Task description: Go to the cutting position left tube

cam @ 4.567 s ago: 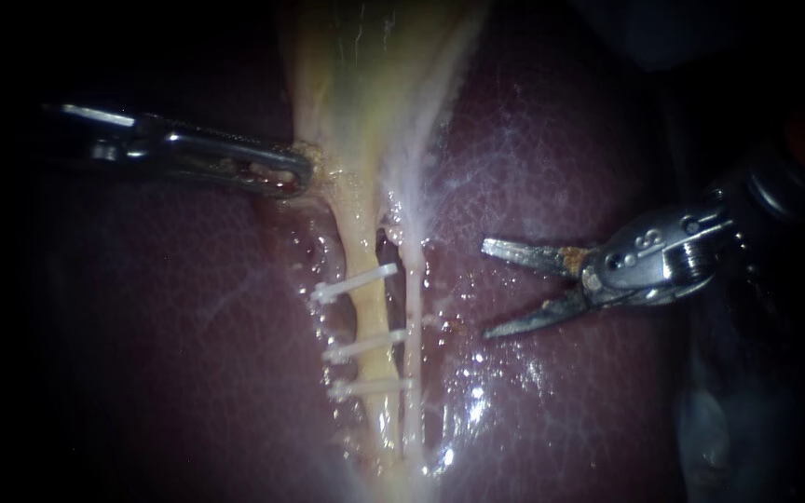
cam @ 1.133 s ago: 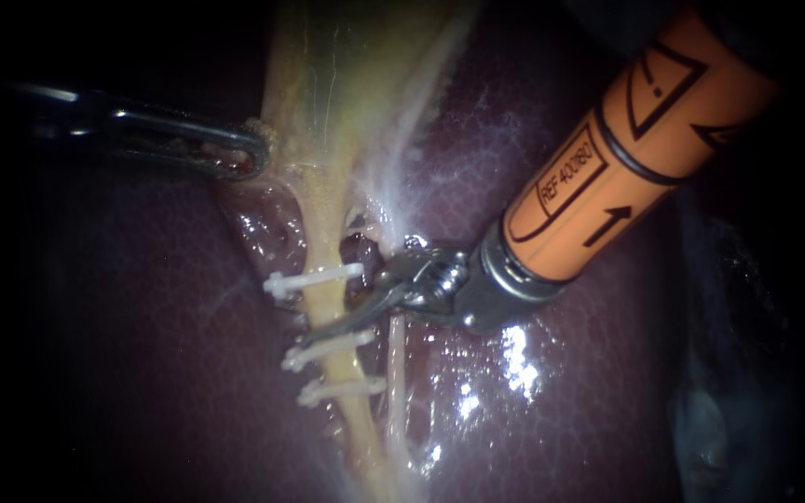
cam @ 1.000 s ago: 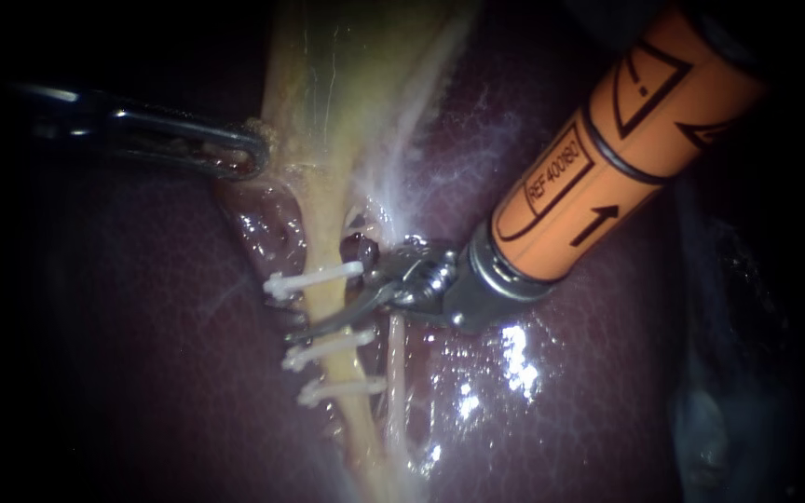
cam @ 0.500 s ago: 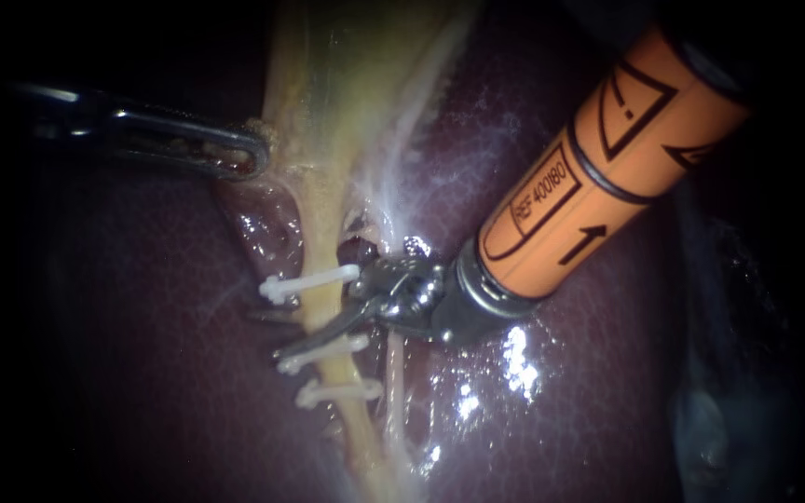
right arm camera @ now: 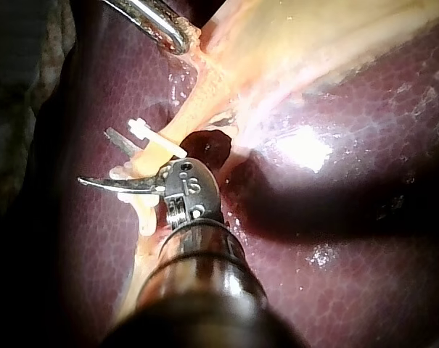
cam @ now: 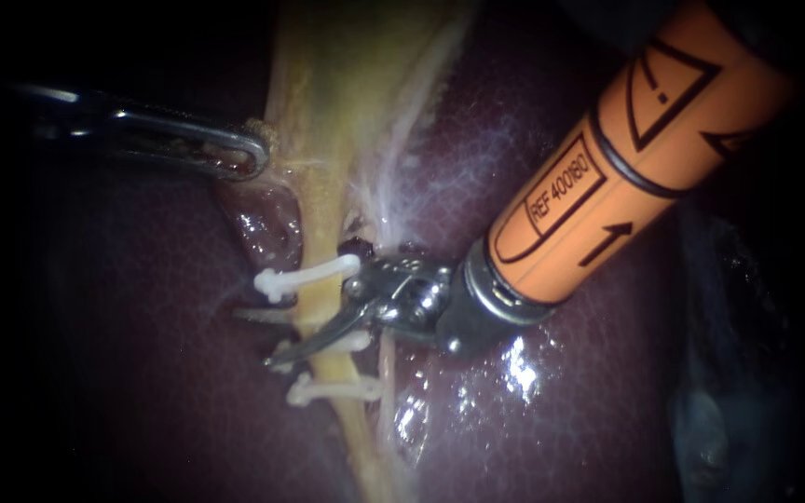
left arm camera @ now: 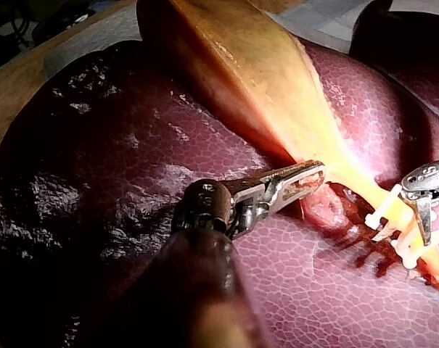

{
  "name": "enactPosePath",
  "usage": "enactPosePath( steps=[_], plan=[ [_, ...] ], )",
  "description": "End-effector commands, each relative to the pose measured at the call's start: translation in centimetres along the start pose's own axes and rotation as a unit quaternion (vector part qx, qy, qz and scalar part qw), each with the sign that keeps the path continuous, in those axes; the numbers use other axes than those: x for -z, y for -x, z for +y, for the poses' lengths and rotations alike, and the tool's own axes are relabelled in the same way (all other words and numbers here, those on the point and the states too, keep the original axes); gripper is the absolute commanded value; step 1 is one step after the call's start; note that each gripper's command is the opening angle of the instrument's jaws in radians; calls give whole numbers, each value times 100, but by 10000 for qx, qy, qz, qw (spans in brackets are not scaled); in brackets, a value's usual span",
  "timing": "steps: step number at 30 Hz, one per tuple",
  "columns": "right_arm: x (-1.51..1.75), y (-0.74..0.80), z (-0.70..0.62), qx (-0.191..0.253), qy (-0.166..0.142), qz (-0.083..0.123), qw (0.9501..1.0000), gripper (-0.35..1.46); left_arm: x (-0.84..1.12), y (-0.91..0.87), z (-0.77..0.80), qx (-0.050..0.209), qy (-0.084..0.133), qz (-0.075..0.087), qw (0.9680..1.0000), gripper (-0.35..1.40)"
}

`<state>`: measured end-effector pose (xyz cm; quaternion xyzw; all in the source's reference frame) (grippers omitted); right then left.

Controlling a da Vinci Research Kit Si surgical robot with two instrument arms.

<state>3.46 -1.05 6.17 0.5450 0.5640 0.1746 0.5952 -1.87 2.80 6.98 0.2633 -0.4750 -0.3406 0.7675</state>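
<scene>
- The left tube [cam: 320,244] is the yellow one. It runs down from the gallbladder [cam: 347,93] over the liver [cam: 142,391].
- This tube carries three white clips: a top clip [cam: 305,278], a middle clip [cam: 354,342] and a bottom clip [cam: 333,389].
- The right instrument [cam: 261,337] comes in from the upper right on an orange shaft. Its hand is two thin blades, and they stand apart.
- The left tube lies between the blades, at the place between the top clip and the middle clip. One blade crosses in front of the tube, just above the middle clip. The other shows as a dark tip on the far side of the tube.
- I cannot tell if the blades touch the tube.
- The right wrist view agrees: one blade is on each side of the tube.
- The left instrument [cam: 239,154] comes in from the left. Its hand is clamped on the edge of the gallbladder, above the clips and well apart from the blades.
- A paler right tube [cam: 386,373] runs just beside the left tube and passes under the right instrument.
</scene>
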Motion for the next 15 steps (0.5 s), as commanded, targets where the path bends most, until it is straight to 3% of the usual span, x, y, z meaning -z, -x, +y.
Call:
enactPosePath(
  steps=[1,15],
  plan=[
    [0,0,0,-4,-1,0,10000,129,0,0,0,0,0,-1,10000,-35],
    [1,1,3,56,1,-1,10000,129,0,0,0,1,0,-1,10000,-35]
  ],
)
